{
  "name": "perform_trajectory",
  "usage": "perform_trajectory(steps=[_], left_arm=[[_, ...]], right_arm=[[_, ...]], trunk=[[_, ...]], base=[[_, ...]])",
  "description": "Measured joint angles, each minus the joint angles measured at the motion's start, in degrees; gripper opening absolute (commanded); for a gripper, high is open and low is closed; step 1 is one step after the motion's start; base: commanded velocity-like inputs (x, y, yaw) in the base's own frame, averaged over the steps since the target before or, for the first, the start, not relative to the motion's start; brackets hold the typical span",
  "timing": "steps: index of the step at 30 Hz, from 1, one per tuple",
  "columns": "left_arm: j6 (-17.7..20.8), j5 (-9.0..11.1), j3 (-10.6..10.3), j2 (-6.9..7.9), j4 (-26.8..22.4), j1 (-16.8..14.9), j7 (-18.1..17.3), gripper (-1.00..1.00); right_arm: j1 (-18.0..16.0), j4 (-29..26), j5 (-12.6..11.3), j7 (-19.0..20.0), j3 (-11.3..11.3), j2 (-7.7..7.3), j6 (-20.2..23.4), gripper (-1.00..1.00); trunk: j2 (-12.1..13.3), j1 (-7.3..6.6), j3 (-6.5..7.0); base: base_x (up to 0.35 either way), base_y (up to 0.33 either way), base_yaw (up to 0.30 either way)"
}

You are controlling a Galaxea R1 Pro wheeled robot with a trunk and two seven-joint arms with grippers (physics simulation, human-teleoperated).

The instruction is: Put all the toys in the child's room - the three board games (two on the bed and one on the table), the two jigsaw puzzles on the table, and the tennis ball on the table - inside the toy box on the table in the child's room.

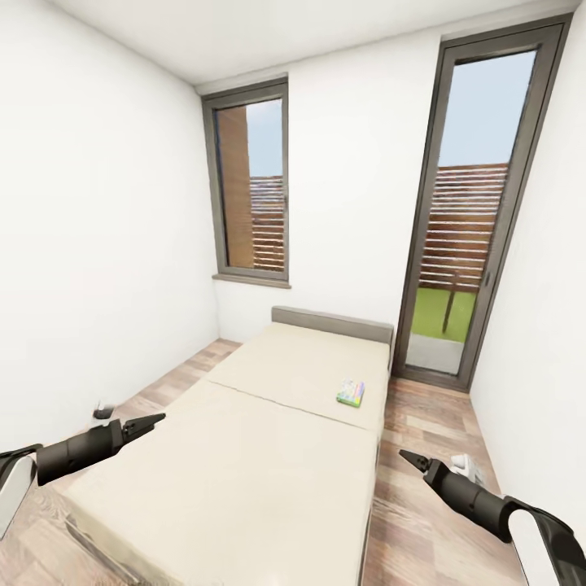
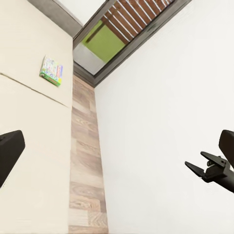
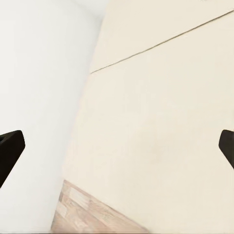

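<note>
One board game [image 1: 351, 393], a flat box with a green edge and a bright printed cover, lies on the beige bed [image 1: 244, 472] near its right side, toward the grey headboard [image 1: 332, 323]. The left wrist view shows this box [image 2: 51, 71] too. My left gripper [image 1: 150, 422] hovers open over the bed's near left corner. Above the floor on the bed's right, my right gripper [image 1: 412, 459] also stands open with nothing in it. Both are well short of the box. The table, toy box, jigsaw puzzles and tennis ball are out of view.
White walls close in on both sides. A grey-framed window [image 1: 252, 191] and a tall glass door [image 1: 472, 212] stand behind the bed. Strips of wood floor [image 1: 423, 488] run along each side.
</note>
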Motion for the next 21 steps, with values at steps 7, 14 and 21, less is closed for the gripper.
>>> perform_trajectory(steps=[7, 14, 21], left_arm=[[0.00, -0.01, -0.01, 0.00, 0.00, 0.00, 0.01, 1.00], [-0.01, -0.01, -0.01, 0.00, 0.00, 0.00, 0.01, 1.00], [0.00, 0.00, 0.00, 0.00, 0.00, 0.00, 0.01, 1.00]], right_arm=[[0.00, 0.00, 0.00, 0.02, 0.01, 0.00, 0.00, 1.00], [0.00, 0.00, 0.00, 0.06, 0.01, 0.00, 0.00, 1.00], [0.00, 0.00, 0.00, 0.07, 0.03, 0.00, 0.00, 1.00]], trunk=[[0.01, 0.00, 0.00], [0.01, 0.00, 0.00], [0.00, 0.00, 0.00]], base=[[0.000, 0.000, 0.292], [0.000, 0.000, 0.291], [0.000, 0.000, 0.292]])
